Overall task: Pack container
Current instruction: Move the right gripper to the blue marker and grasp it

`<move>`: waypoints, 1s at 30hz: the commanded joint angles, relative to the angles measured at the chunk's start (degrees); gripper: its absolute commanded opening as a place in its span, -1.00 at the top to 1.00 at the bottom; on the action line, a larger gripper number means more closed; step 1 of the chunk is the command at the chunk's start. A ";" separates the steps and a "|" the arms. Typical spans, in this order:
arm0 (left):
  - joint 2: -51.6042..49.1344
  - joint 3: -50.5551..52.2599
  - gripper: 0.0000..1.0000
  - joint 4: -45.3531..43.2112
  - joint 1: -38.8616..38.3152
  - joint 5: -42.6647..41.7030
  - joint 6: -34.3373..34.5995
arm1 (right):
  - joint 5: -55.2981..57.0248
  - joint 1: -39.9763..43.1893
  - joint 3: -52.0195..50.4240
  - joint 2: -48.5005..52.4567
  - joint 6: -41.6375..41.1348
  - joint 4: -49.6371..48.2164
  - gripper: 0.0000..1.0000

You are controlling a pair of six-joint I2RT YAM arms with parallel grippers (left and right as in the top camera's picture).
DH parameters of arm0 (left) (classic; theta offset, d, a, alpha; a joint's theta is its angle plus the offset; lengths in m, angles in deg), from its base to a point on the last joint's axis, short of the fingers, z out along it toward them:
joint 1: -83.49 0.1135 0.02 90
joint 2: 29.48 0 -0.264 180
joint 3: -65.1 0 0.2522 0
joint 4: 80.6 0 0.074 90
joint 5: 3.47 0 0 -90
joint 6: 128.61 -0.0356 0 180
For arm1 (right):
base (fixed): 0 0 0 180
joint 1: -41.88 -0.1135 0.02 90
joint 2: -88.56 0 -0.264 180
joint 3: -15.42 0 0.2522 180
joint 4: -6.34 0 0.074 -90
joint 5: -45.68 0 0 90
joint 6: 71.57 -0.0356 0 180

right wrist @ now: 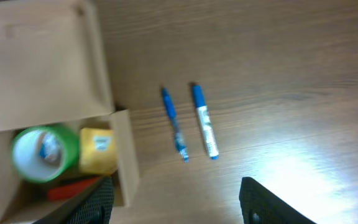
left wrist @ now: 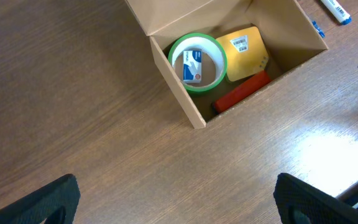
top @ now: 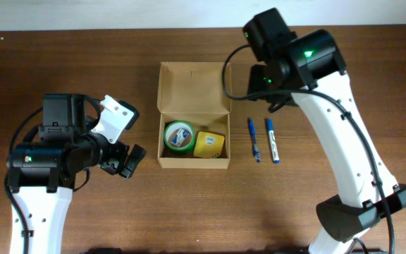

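Brown wood-grain surface (top: 62,56) is carrying everything here. At the left of the overhead view, the left pincer (top: 127,161) is hanging released, its fingers (left wrist: 48,199) spread wide and holding nothing, just beside the container (top: 192,85). The container is sitting in the middle of the frame with its mouth facing up. Its lid is lying open toward the top edge, and its long axis is running left to right. Inside, a green tape roll (top: 178,135) is lying left of a yellow box (top: 209,144), and a red item (left wrist: 241,90) is showing beside them. Right of the container, two blue pens (top: 253,139) are lying parallel, pointing top to bottom. The right pincer (right wrist: 173,193) is hovering released above the surface.
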 commanded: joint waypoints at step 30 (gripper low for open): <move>-0.17 -0.02 -0.99 -0.13 0.35 0.17 0.70 | -12.46 12.35 -52.33 0.11 17.81 -39.52 -0.31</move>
